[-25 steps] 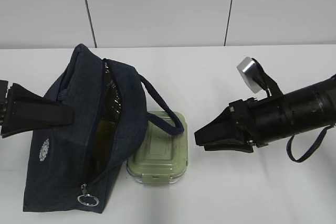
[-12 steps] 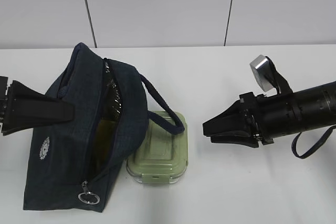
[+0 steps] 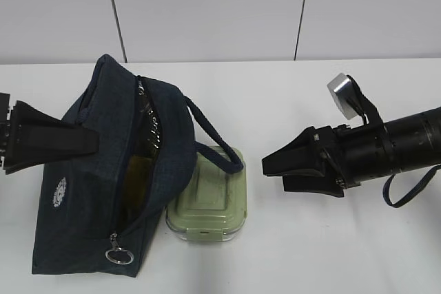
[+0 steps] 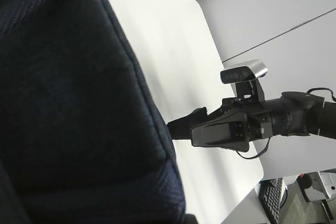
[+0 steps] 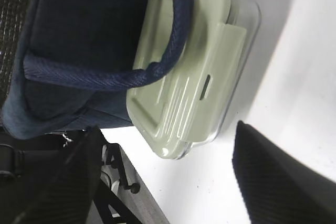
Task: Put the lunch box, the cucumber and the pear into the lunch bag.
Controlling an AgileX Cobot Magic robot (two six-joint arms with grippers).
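Right gripper (image 3: 274, 170) has spread its jaws, empty, facing the box (image 3: 210, 201). Left gripper (image 3: 86, 144), closed, presses the bag (image 3: 89, 191). Box remains outside; cucumber, pear unseen.

White table, two things resting on it.
You have the lunch bag (image 3: 103, 184) lying toward the table's (image 3: 275, 101) left edge, the lunch box (image 3: 210, 197) seemingly touching its right side.

Bright, even light from above; soft shadows on the white counter (image 3: 275, 101). Right wrist view's dark jaws blur at lower corners.
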